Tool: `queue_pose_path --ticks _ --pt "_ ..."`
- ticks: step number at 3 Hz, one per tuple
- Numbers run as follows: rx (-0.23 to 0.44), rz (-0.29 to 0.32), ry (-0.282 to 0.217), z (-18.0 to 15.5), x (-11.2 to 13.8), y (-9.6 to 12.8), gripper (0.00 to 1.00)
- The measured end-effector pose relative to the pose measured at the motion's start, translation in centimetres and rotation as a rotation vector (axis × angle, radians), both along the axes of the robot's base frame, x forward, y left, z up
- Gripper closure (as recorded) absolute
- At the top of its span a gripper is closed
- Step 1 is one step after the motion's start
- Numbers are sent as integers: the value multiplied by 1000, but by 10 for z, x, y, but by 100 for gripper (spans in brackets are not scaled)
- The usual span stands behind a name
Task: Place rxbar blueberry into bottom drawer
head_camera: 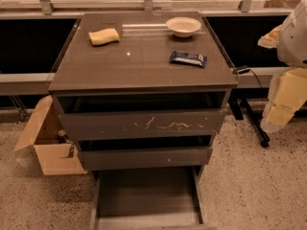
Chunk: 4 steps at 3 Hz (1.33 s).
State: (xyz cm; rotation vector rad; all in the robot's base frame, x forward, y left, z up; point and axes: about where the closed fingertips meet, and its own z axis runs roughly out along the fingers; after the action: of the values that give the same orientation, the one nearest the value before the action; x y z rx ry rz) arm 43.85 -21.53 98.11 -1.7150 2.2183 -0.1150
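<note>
The rxbar blueberry, a dark blue flat bar with pale markings, lies on the cabinet top near its right edge. The bottom drawer is pulled out at the foot of the cabinet, and its plain floor shows bare. My arm's pale cream and white parts hang at the right edge of the view. The gripper is there, off to the right of the cabinet and above its top, well apart from the bar.
A yellow sponge and a white bowl sit on the cabinet top. The white-scratched drawer front and middle drawer stand slightly out. An open cardboard box sits on the floor at left. A black stand leg is at right.
</note>
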Motion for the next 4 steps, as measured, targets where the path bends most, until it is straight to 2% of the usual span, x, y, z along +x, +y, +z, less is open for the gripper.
queue_pose_path --ticks 1,2,3,4 --pt "0 0 0 0 0 0 0" --pt "38 12 -18 1 20 -3 0" --pt "128 16 -34 1 59 3 0" --pt "228 -17 -38 -5 93 24 0"
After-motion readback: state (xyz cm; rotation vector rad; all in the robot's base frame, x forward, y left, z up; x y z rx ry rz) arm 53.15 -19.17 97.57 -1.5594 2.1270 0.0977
